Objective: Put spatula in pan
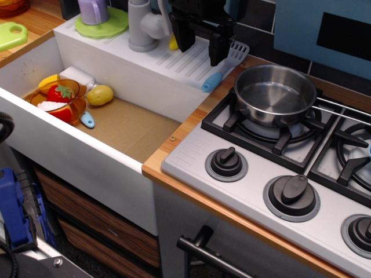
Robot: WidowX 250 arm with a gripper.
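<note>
Spatula (223,68): light-blue handle, grey slotted head, lying on the white drainer ridges beside the pan (275,94). Pan: shiny steel, on the rear-left burner. End effector (199,39): black, fingers apart, directly above the spatula. Faucet (142,26) just left

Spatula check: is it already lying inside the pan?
No. The spatula lies on the white drainboard left of the stove, below the gripper, and the pan on the burner holds nothing.
</note>
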